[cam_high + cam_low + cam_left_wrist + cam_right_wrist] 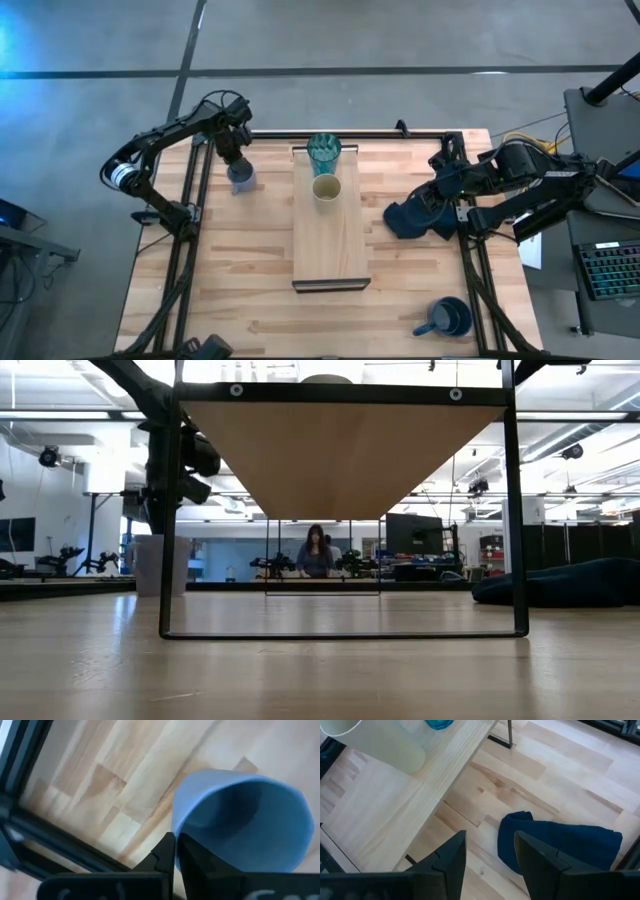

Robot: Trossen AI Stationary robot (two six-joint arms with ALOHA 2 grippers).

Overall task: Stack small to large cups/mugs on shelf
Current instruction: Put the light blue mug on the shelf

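A teal ribbed glass (323, 152) and a small tan cup (327, 188) stand on the far end of the light-wood shelf (330, 245). A pale blue-grey mug (241, 179) is at the table's far left, and my left gripper (234, 163) is shut on it. A dark blue handled mug (449, 318) stands at the near right. My right gripper (490, 865) is open and empty above the left edge of the navy cloth (560, 845). My left gripper holds the pale blue-grey mug by its wall at the rim (176, 827), with one finger (164, 856) outside and one inside. The fingers come from above, pointing down. The mug is upright; whether its base is on the table I cannot tell.
The shelf stands on a dark metal frame (168, 560) above the slatted tabletop, with free board toward its near end. The navy cloth (412, 217) lies crumpled right of the shelf. Dark rails run along the table's left and right sides. A person stands far off in the room.
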